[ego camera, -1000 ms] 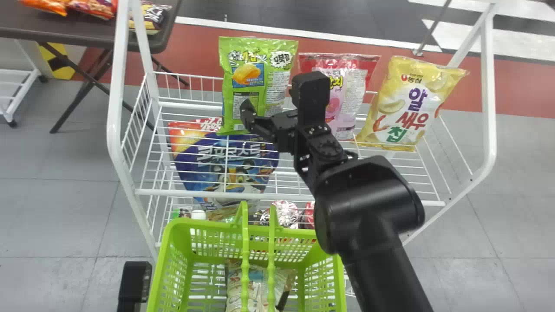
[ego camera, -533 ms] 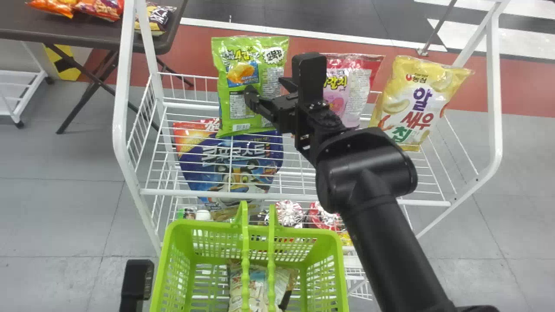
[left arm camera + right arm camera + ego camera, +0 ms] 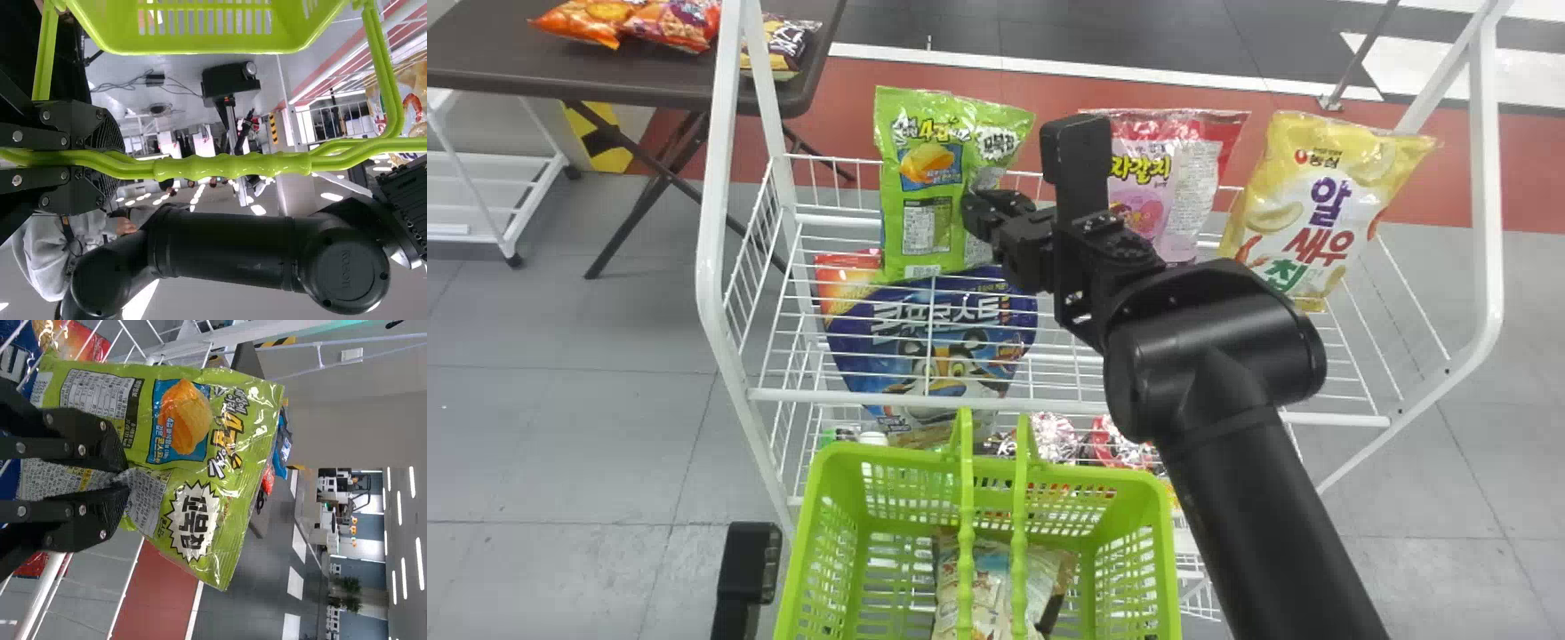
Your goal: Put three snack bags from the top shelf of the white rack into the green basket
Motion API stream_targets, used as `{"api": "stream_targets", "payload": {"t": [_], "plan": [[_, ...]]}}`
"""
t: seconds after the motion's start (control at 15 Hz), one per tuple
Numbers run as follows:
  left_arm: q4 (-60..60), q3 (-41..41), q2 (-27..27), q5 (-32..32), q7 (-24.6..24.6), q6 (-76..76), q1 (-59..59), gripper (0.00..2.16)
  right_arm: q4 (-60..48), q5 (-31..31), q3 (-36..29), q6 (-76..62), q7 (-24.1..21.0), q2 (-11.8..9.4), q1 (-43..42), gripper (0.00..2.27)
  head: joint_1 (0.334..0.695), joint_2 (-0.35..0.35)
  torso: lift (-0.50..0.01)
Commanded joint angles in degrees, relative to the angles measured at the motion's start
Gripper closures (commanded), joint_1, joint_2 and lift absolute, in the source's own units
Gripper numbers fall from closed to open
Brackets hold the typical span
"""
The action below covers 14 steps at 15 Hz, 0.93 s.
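Note:
My right gripper (image 3: 1000,218) stands at the right side of the green snack bag (image 3: 925,182), upright on the top shelf. In the right wrist view the gripper (image 3: 127,479) pinches the creased edge of that bag (image 3: 233,487). A pink-red bag (image 3: 1169,178) and a yellow bag (image 3: 1325,200) stand farther right. Left of the green basket (image 3: 1129,480), my left gripper (image 3: 749,564) shows as a black block; in the left wrist view that gripper (image 3: 110,159) is closed around the handles (image 3: 233,163). A pale bag (image 3: 991,578) lies inside the basket.
The white rack (image 3: 716,267) surrounds the bags with side frames and a front rail above the basket's far rim. A large blue bag (image 3: 934,356) stands below the green bag. A dark table (image 3: 605,76) with snack bags is behind at the left.
The right gripper's fingers have come together on the green bag's side. Rack, basket and bags have shifted rightward in the head view.

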Motion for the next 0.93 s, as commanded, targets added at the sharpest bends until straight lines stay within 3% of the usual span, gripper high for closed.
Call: {"api": "stream_targets", "payload": {"t": [0.0,0.13,0.27,0.4,0.67,0.87], "plan": [[0.13,0.13,0.0,0.07,0.0,-0.02,0.0,2.14,-11.78,0.46,0.05,4.59,0.2,0.14,7.61,2.11,0.695,-0.107,0.0],[0.22,0.04,0.0,0.25,0.08,-0.02,0.09,2.14,-22.94,2.39,0.41,6.7,0.2,0.0,14.46,2.11,0.695,-0.104,0.0],[-0.05,-0.4,0.0,0.07,0.52,0.16,0.0,2.14,-33.14,2.75,-1.53,10.39,1.25,-3.34,20.88,2.1,0.695,-0.113,0.0],[-0.05,-1.1,-0.09,-0.28,0.96,0.16,-0.08,2.15,-40.96,0.99,-7.68,15.67,4.59,-4.92,26.86,2.1,0.695,-0.148,0.0],[0.48,-1.01,-0.09,-0.37,2.11,0.16,-0.7,2.14,-53.79,-3.23,-20.78,14.79,12.41,-4.75,42.59,2.1,0.695,-0.326,0.0],[0.48,-1.19,-0.53,-0.46,2.72,-0.2,0.0,2.15,-55.02,-8.86,-30.88,13.91,16.19,-4.75,46.81,2.1,0.695,-0.35,0.0]]}}
